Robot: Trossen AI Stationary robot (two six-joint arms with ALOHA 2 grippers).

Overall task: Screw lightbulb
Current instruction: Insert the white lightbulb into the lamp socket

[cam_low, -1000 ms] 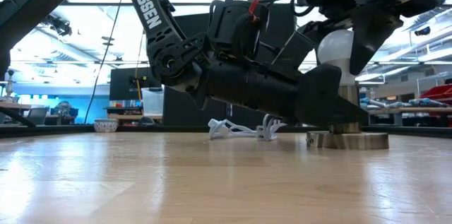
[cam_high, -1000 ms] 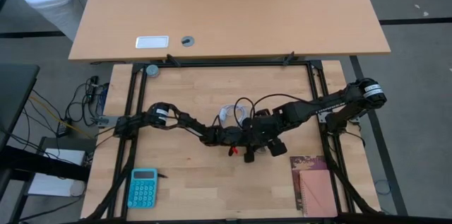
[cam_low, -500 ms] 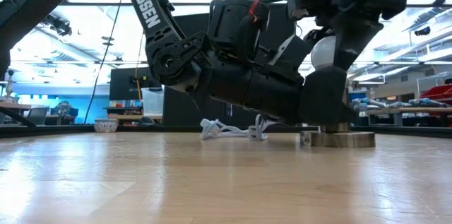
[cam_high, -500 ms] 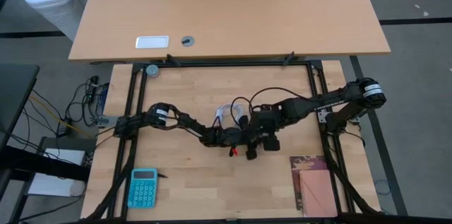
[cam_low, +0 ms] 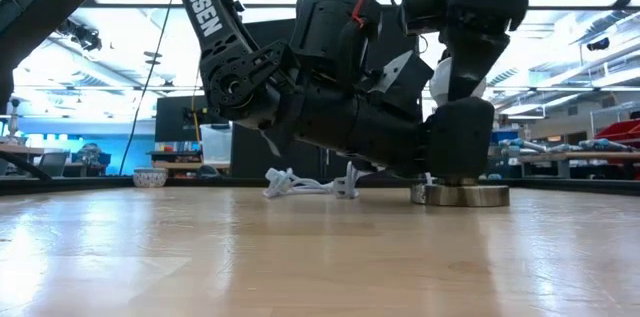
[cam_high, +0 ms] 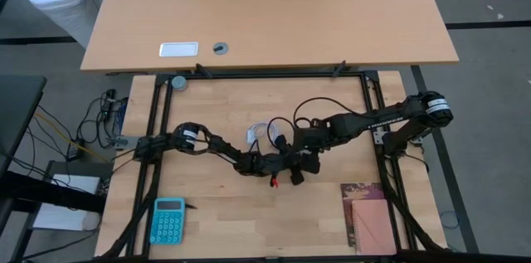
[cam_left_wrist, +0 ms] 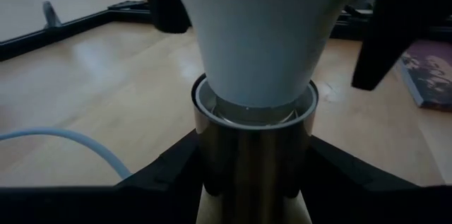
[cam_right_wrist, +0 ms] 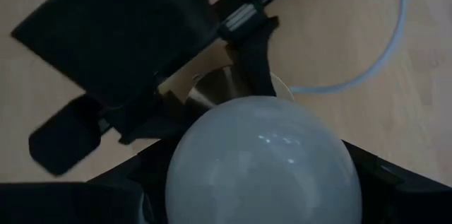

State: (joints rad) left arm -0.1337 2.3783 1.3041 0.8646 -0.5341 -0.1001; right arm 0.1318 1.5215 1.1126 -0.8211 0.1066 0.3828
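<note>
Your socket [cam_low: 459, 195] and cable [cam_low: 305, 183] have slid left in the low view since a second ago. The bulb [cam_right_wrist: 263, 162] sits upright in the socket at mid-frame, globe clasped between the right gripper [cam_right_wrist: 258, 174] fingers. Left gripper [cam_left_wrist: 252, 181] clamps the socket stem just below.

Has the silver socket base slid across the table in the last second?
Yes. In the low view the socket base has slid left, toward the small bowl sitting far left, together with the white cable.
</note>
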